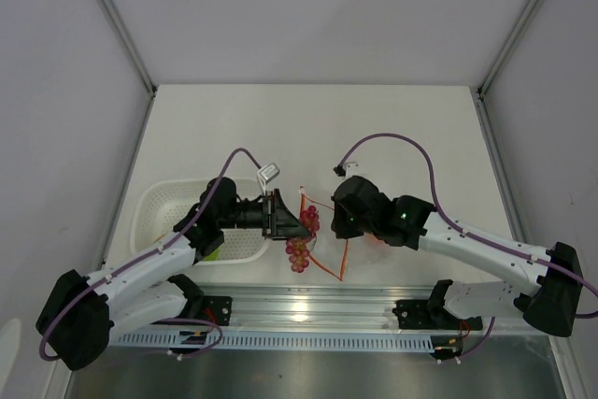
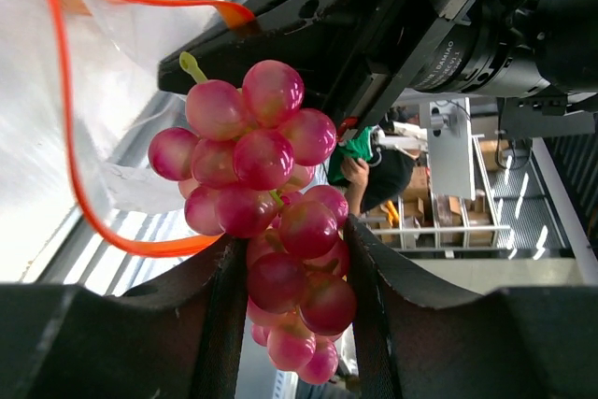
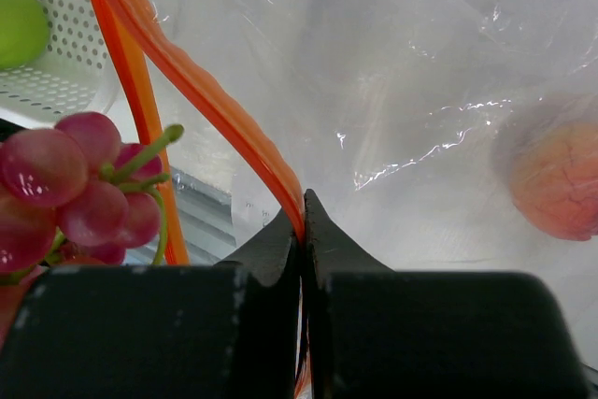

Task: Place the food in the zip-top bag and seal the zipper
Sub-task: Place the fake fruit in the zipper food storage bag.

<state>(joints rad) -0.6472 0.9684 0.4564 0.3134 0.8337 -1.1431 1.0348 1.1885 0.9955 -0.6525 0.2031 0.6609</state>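
Observation:
My left gripper (image 1: pixel 291 228) is part open around the bunch of red grapes (image 1: pixel 303 238), holding it at the open mouth of the clear zip-top bag (image 1: pixel 327 221). In the left wrist view the grapes (image 2: pixel 271 203) sit between my fingers (image 2: pixel 229 315), with the orange-red zipper (image 2: pixel 70 156) looping behind. My right gripper (image 3: pixel 302 217) is shut on the zipper strip (image 3: pixel 201 86) and holds the bag's mouth open. The orange-pink peach (image 3: pixel 559 179) lies inside the bag. The green apple (image 3: pixel 19 21) lies in the white basket. The mango is out of view.
The white perforated basket (image 1: pixel 168 203) stands at the left under my left arm. A metal rail (image 1: pixel 308 310) runs along the table's near edge. Grey walls close in the table on three sides.

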